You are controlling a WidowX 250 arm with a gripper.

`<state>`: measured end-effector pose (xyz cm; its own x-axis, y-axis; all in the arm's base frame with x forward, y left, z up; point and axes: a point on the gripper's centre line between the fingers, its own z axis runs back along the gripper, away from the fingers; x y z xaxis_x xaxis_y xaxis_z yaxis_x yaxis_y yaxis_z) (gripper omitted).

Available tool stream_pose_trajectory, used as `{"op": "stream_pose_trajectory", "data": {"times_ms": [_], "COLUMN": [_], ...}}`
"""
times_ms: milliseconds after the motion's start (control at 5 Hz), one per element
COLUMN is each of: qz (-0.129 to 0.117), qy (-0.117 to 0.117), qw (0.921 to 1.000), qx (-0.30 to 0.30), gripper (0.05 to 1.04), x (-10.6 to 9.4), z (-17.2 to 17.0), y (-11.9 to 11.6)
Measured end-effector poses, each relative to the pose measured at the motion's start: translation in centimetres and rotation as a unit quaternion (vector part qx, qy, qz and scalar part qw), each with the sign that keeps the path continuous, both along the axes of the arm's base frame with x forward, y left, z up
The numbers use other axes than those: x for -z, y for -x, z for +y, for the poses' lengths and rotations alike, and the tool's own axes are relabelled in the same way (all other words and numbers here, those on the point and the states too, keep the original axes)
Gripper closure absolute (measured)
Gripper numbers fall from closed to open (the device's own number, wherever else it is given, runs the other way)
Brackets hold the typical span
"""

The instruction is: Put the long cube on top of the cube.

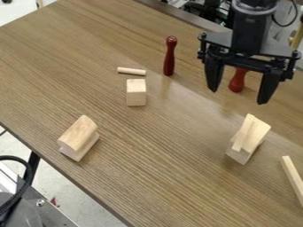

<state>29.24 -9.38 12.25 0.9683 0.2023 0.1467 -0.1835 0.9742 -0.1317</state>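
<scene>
Can see the long cube [292,177] lying on the worktop [172,186] at the view's right edge. Up and left, can find a pale block [258,133]; farther left, the cube [136,94], near a small rod [131,71] and a red pin [170,56]. Above the pale block, can see the pincer [237,97], spread wide.

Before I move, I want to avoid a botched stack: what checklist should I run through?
- Gripper open and empty: ok, fingers spread, nothing held.
- Top of the wooden cube bare: ok.
- Gripper lined up above the long wooden stick: not ok, the stick lies nearer the camera, at the right edge.
- Long wooden stick wholly in view: not ok, the frame edge cuts it off.
- Which piece "long cube" means: cannot tell, a thin strip also shows against the right-hand block.
</scene>
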Motion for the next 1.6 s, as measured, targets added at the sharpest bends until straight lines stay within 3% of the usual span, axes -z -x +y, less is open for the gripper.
{"op": "stream_pose_trajectory", "data": {"times_ms": [400,600,1000,1600], "qz": [0.026,0.02,0.007,0.034], "qy": [-0.005,-0.01,0.001,0.005], "qw": [0.9996,0.9996,0.9988,0.9959], "qx": [-0.01,-0.019,-0.049,-0.084], "gripper": [0.086,0.086,0.086,0.086], "x": [2.1,2.8,3.7,6.6], "z": [-0.9,-2.5,-5.5,-8.4], "y": [0.1,-0.6,-2.5,-4.0]}}
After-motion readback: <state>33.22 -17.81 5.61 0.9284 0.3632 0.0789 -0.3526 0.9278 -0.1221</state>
